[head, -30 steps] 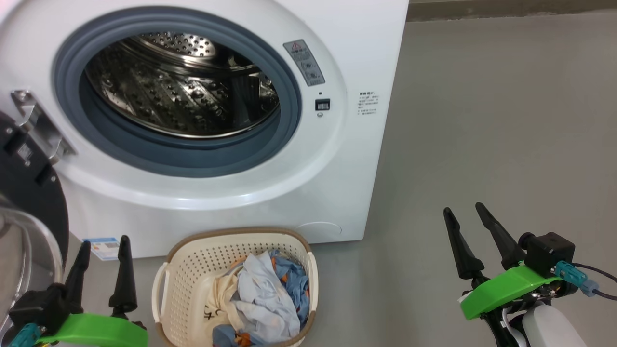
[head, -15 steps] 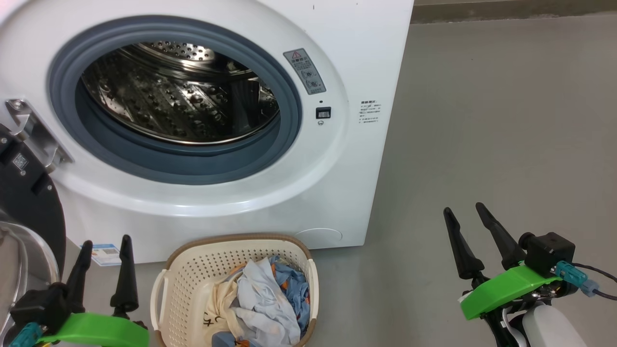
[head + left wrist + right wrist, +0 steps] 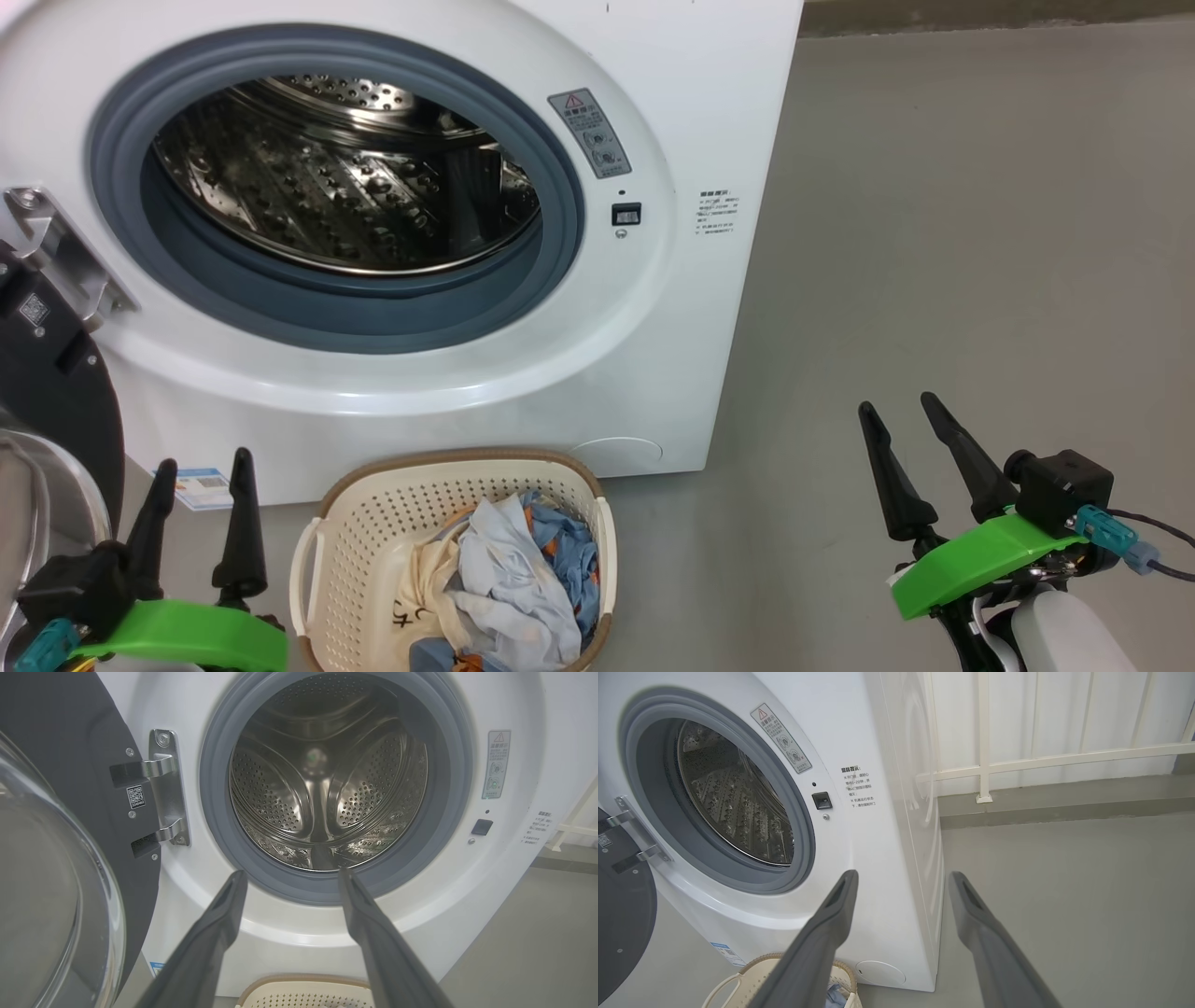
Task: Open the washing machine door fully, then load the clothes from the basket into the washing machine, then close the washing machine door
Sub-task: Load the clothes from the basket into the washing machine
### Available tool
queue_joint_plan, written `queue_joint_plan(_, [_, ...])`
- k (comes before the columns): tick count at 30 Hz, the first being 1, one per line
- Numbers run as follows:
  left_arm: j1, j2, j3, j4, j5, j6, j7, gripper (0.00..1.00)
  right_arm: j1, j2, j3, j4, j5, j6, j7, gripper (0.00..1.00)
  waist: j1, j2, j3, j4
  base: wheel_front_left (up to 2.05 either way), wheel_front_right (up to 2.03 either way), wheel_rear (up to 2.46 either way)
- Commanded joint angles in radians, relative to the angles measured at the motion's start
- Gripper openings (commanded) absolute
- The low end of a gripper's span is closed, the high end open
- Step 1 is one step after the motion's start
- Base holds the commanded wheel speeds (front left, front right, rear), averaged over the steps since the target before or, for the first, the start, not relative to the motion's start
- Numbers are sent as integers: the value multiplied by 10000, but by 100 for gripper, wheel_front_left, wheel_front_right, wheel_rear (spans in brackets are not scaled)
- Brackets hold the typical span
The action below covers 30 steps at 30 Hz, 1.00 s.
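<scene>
Because the round black door (image 3: 56,392) stood wide open, I held my left claw (image 3: 205,459) and right claw (image 3: 898,403) spread and empty for the soft blue clothes (image 3: 509,579) in the cream plastic basket (image 3: 373,523).

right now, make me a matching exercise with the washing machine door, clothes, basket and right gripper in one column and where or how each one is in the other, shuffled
Column one:
1. washing machine door
2. clothes
3. basket
4. right gripper

Column two:
A. open and holding nothing, over the floor to the right of the washing machine
B. heaped inside the basket
C. swung open, left of the drum opening
D. standing on the floor in front of the washing machine

Pairs: 1-C, 2-B, 3-D, 4-A
</scene>
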Motion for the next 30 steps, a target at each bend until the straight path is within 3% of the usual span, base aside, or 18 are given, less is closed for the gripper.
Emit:
queue_joint_plan(1, [-394, 190, 372, -185, 148, -19, -65, 100, -133, 23, 200, -220, -60, 25, -120, 100, 0, 0, 6, -4, 0, 0, 0])
queue_joint_plan(15, [-509, 174, 311, -128, 193, -39, -65, 100, -214, 92, 191, -268, -104, 25, -120, 100, 0, 0, 416, -127, 0, 0, 0])
queue_joint_plan(30, [-1252, 420, 62, 331, -56, -80, -65, 100, -662, 360, 57, -507, -346, 25, -120, 100, 0, 0, 2116, -510, 0, 0, 0])
